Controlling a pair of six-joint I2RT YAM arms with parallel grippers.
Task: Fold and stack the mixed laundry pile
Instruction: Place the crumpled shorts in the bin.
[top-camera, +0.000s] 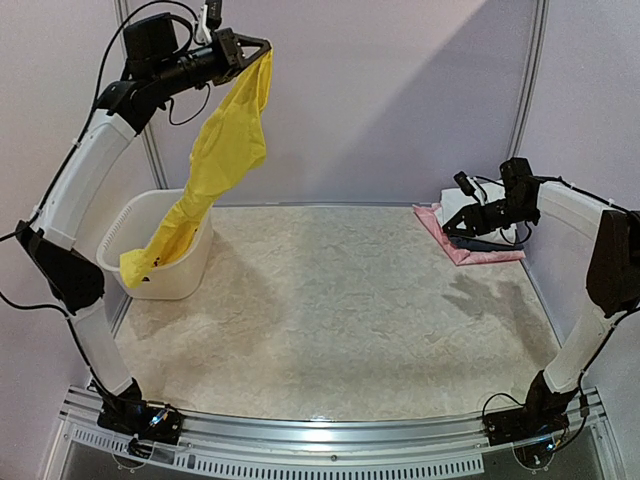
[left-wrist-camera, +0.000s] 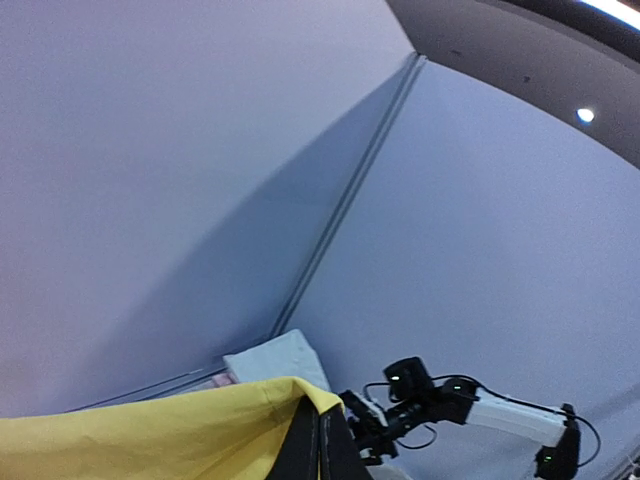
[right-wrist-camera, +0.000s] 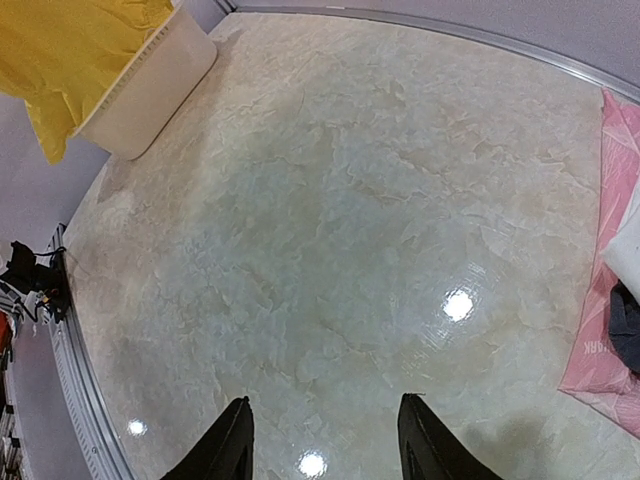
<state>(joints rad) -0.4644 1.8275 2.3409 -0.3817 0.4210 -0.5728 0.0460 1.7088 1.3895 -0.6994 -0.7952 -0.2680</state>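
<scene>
My left gripper (top-camera: 262, 50) is raised high at the back left and is shut on the bright yellow shorts (top-camera: 225, 150). The shorts hang down in a long fold, their lower end over the white basket (top-camera: 160, 245). In the left wrist view the yellow cloth (left-wrist-camera: 150, 435) is pinched between the closed black fingertips (left-wrist-camera: 322, 445). My right gripper (top-camera: 452, 228) is open and empty, held above the table at the right; its fingers (right-wrist-camera: 232, 445) stand wide apart in the right wrist view. A folded white garment (top-camera: 462, 207) lies on the stack at the back right.
The white plastic basket stands at the left edge of the marbled table (top-camera: 340, 310). A pink cloth (top-camera: 470, 250) with a dark garment (top-camera: 490, 243) on it lies at the back right. Walls close the back and sides.
</scene>
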